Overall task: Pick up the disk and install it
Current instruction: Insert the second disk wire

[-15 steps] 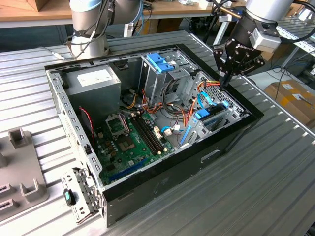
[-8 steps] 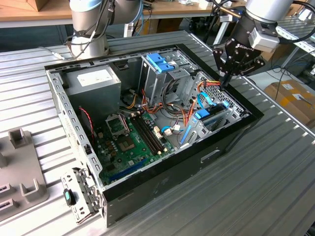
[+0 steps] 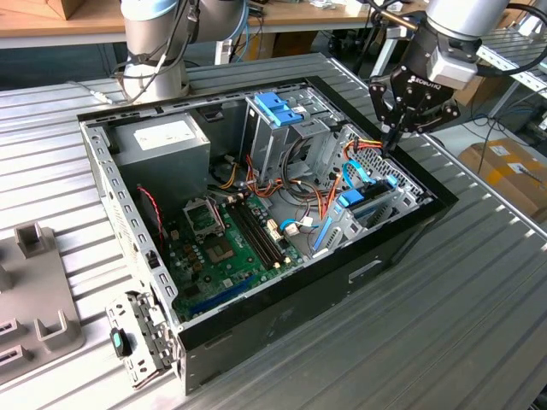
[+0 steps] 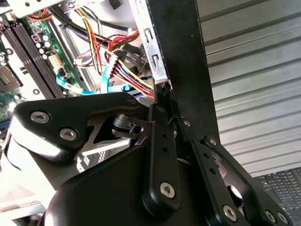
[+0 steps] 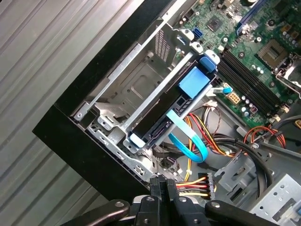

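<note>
Blue-railed disk (image 5: 160, 120) seated in bay, pincer (image 5: 162, 184) nr cables

Computer case (image 3: 282, 329): black, open-sided, lying flat on the table.
Table (image 3: 479, 325): ribbed grey metal surface.
Motherboard (image 3: 226, 252): green, on the case floor, with dark memory slots (image 3: 256, 235) beside the processor socket (image 3: 203, 218).
Power supply box (image 3: 162, 141): grey with a white label, in the far corner at the exterior view's left.
Drive cage (image 3: 282, 128): bare metal, upright, topped by a blue plastic latch (image 3: 278, 108).
Cables (image 5: 200, 136): red, yellow and orange wire bundle; a flat light-blue ribbon cable (image 5: 188, 141) loops beside it.
Cardboard box (image 3: 508, 166): off the table, at the exterior view's right.
</note>
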`<action>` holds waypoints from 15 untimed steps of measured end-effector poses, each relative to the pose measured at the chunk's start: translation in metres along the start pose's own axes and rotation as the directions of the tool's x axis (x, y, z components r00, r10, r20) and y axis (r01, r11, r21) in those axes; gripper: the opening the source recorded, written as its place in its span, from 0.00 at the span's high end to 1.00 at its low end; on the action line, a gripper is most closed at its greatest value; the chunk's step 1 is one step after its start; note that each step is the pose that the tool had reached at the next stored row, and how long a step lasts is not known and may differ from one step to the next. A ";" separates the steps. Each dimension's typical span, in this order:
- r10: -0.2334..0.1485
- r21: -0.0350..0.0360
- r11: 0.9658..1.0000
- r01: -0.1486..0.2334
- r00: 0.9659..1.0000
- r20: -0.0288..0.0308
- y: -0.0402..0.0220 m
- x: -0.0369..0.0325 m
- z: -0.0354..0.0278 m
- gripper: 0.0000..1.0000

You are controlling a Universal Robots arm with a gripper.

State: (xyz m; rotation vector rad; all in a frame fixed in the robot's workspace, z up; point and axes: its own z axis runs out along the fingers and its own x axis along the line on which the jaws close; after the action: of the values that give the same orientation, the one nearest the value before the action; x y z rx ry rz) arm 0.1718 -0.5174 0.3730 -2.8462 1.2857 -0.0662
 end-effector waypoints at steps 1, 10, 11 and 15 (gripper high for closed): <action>0.006 0.000 1.000 -0.006 1.000 0.000 0.0000 0.0000 0.0000 0.84; 0.023 -0.001 1.000 -0.023 1.000 -0.001 0.0000 0.0000 0.0000 0.84; 0.023 -0.001 1.000 -0.023 1.000 -0.001 0.0000 0.0000 0.0000 0.84; 0.023 -0.001 1.000 -0.023 1.000 -0.001 0.0000 0.0000 0.0000 0.84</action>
State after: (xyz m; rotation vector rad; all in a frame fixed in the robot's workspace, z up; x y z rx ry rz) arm 0.1718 -0.5174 0.3729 -2.8315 1.3190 -0.0665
